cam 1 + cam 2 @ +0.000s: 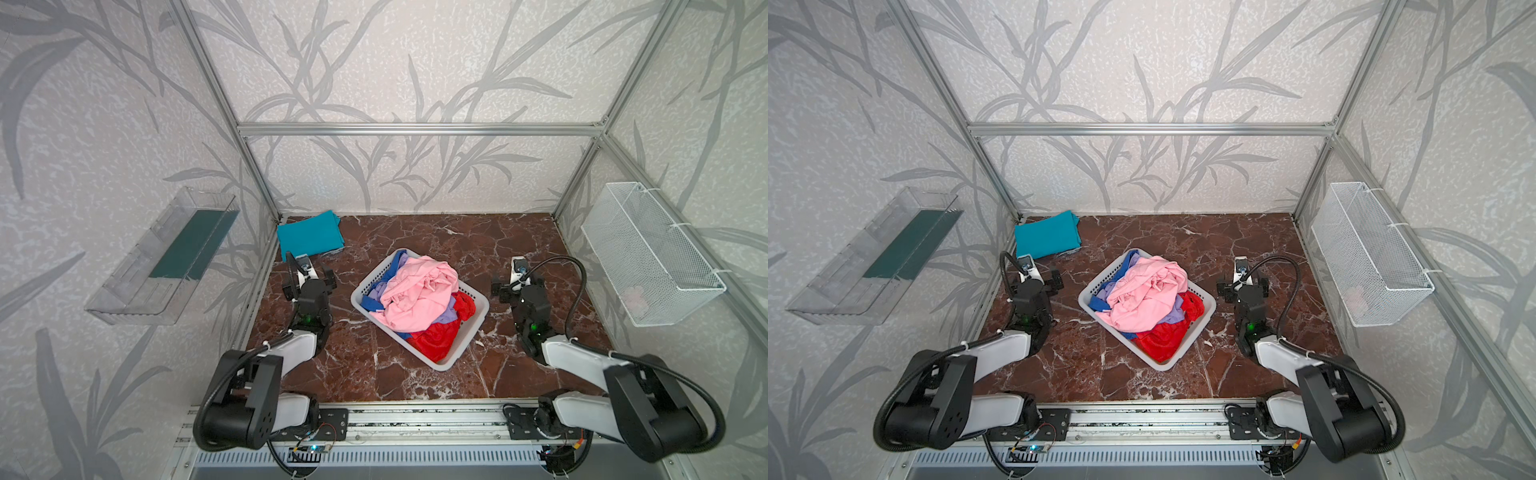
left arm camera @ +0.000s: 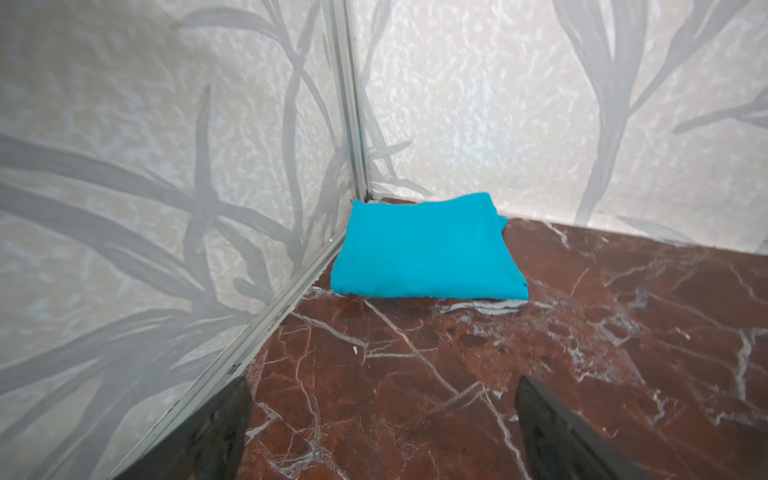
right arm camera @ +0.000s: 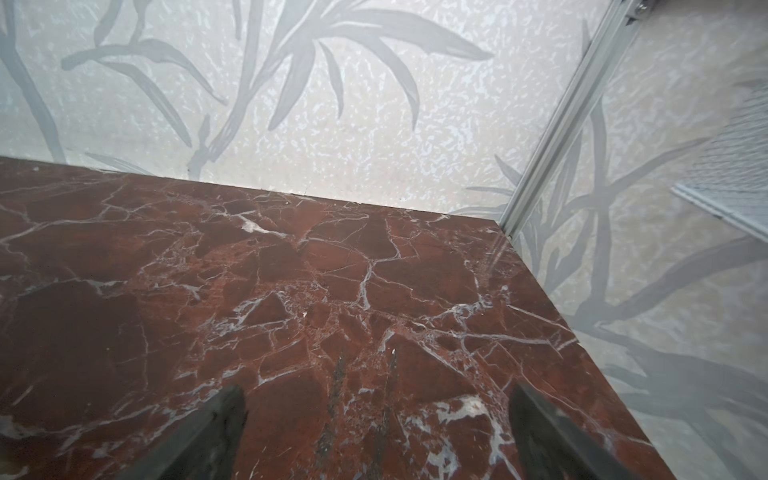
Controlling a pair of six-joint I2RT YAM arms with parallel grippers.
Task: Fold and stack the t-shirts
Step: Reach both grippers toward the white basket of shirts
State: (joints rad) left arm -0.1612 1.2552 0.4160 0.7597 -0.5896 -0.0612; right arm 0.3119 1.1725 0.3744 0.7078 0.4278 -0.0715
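Left fingers (image 2: pixel 216 432) are standing wide apart, holding nothing, hovering over bare worktop (image 2: pixel 457 353) and pointing at the teal t-shirt (image 2: pixel 419 253). Right fingers (image 3: pixel 552 432) are gaping too, empty, facing the bare far-right corner of the worktop.

Teal t-shirt is lying folded flat, tucked into the far-left corner by both walls, near the left fingers but not touching them. The other t-shirts are sitting crumpled in the white basket (image 1: pixel 441 365) mid-worktop, between the two arms and apart from both. Pink t-shirt (image 1: pixel 415 291) is riding on top of the heap, bulging above the rim. Red t-shirt (image 1: pixel 436 338) is bunching at the near end. Lavender t-shirt (image 1: pixel 448 316) and blue t-shirt (image 1: pixel 371 302) are peeking out underneath.

Handling guess: all light, limp cloth, nothing fragile. It will be sagging from any pinch point and maybe dragging neighbours along, since the layers look tangled.

Pink one is looking like the next pick: biggest, on top, unobstructed. Best hold is probably a raised ridge of its bunched folds near the crest, pinching pink only so the lavender isn't coming too. Collar, hem and sleeves aren't showing clearly in the wad, so seam grabs are likely waiting until it's spread out. Basket is looking light and may be sliding if cloth snags.
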